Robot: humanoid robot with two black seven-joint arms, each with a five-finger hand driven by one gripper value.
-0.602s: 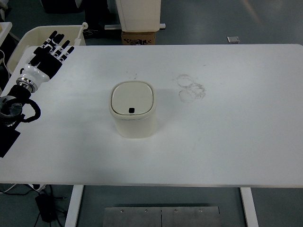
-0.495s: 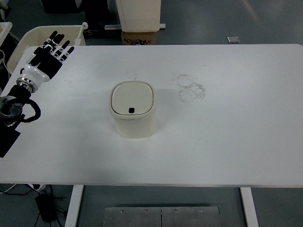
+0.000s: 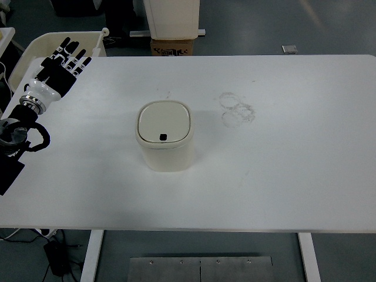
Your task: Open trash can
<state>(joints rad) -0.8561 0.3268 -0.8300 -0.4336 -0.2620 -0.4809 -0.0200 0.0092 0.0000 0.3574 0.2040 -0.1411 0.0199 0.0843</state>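
A small cream trash can (image 3: 165, 136) stands upright near the middle of the white table (image 3: 282, 170). Its lid (image 3: 164, 121) lies flat and closed, with a small black button near the front edge. My left hand (image 3: 61, 64) hovers at the table's far left corner, well away from the can, black fingers spread flat and holding nothing. Its arm enters from the left edge. No right arm shows.
A white bin (image 3: 44, 47) sits off the table's back left corner, just beyond my left hand. A white container on a cardboard box (image 3: 171, 46) stands behind the back edge. Faint ring marks (image 3: 237, 108) stain the table right of the can.
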